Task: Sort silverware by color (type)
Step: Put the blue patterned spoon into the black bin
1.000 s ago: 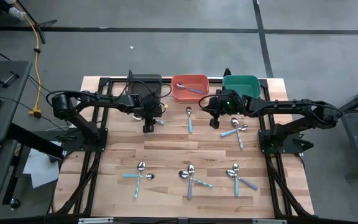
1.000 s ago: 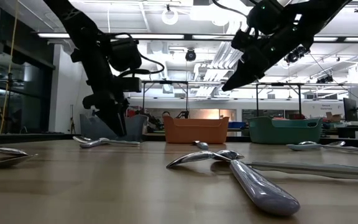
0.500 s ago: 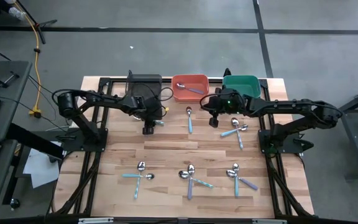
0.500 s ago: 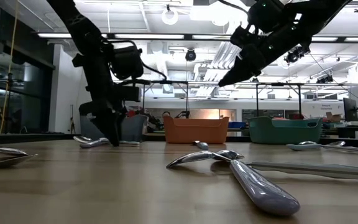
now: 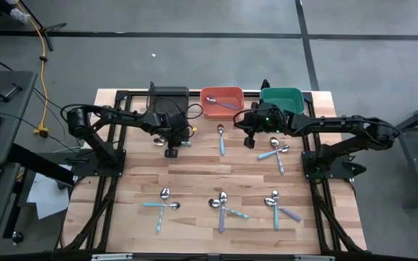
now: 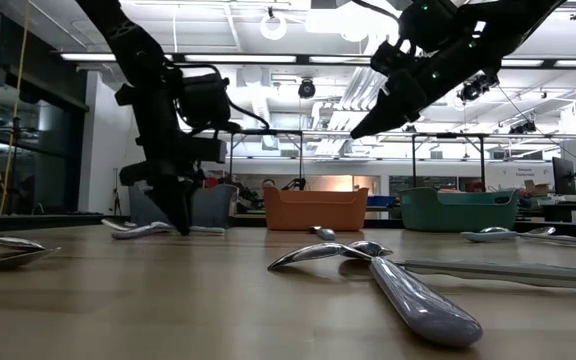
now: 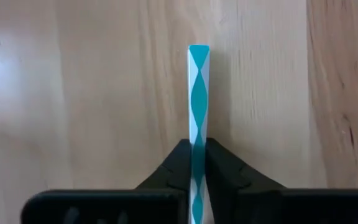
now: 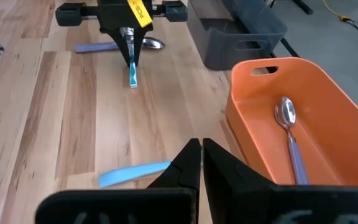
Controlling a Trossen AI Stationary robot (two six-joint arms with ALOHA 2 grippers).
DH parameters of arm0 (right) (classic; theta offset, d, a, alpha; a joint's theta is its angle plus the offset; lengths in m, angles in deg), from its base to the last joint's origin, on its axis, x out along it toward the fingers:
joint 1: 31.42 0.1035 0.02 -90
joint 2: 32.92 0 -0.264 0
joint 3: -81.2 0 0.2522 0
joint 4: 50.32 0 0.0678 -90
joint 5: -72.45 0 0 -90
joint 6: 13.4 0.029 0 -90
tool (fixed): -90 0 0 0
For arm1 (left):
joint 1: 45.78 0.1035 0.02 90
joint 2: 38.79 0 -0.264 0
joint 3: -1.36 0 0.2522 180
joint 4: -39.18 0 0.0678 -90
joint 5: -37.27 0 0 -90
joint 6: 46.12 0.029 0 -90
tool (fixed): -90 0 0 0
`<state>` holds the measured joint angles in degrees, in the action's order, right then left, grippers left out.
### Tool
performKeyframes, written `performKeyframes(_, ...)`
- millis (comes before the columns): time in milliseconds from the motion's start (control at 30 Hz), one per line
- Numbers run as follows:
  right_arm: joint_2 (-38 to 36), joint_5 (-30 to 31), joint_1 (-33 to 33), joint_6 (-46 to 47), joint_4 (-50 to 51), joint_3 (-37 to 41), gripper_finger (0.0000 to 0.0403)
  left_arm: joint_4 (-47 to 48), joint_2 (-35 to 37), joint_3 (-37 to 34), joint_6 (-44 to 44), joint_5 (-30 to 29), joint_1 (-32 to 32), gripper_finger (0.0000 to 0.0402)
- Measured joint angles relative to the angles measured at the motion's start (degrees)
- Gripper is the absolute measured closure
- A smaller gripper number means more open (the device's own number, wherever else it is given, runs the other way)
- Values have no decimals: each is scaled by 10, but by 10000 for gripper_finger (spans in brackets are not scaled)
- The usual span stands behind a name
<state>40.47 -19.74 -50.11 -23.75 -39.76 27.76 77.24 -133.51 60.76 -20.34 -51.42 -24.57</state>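
Your left gripper (image 5: pixel 171 151) sits low over the table (image 5: pixel 194 181), at about 11 o'clock from the table's centre, just in front of the grey bin (image 5: pixel 167 94). Its fingers (image 7: pixel 173 168) are pinched onto the handle of a teal spoon (image 7: pixel 197 118); in the left wrist view the handle runs straight out from between them, lying along the wood. In the low view the gripper tip is down at the tabletop with that spoon's bowl beside it.

Your right gripper (image 5: pixel 251 143) hangs above the table at about 1 o'clock, in front of the teal bin (image 5: pixel 281 98). Its fingers (image 8: pixel 188 163) are pressed together with nothing between them.

One spoon with a lavender handle (image 8: pixel 289 140) lies in the orange bin (image 5: pixel 221 101) at 12 o'clock. A light blue spoon (image 5: pixel 222 139) lies alone just in front of that bin. A crossed pair (image 5: pixel 276 154) lies at 2 o'clock near the right gripper. Three more clusters sit along the near side: at 7 o'clock (image 5: pixel 162 203), at 6 o'clock (image 5: pixel 225 208) and at 5 o'clock (image 5: pixel 278 205).
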Motion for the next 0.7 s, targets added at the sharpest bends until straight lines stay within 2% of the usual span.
performKeyframes(200, 0, 0, 5, -7, -2, 0, 402, 65, -3, 40, 27, -22, -2, 387)
performKeyframes(433, 0, 0, 3, -12, -9, 0, 402, 205, -2, 150, 97, -94, 2, 389)
performKeyframes(600, 0, 0, 3, -13, -9, 0, 402, 261, 19, 223, 163, -100, 38, 389)
performKeyframes(700, 0, 0, 3, -21, -9, 0, 402, 255, 37, 246, 232, -100, 79, 389)
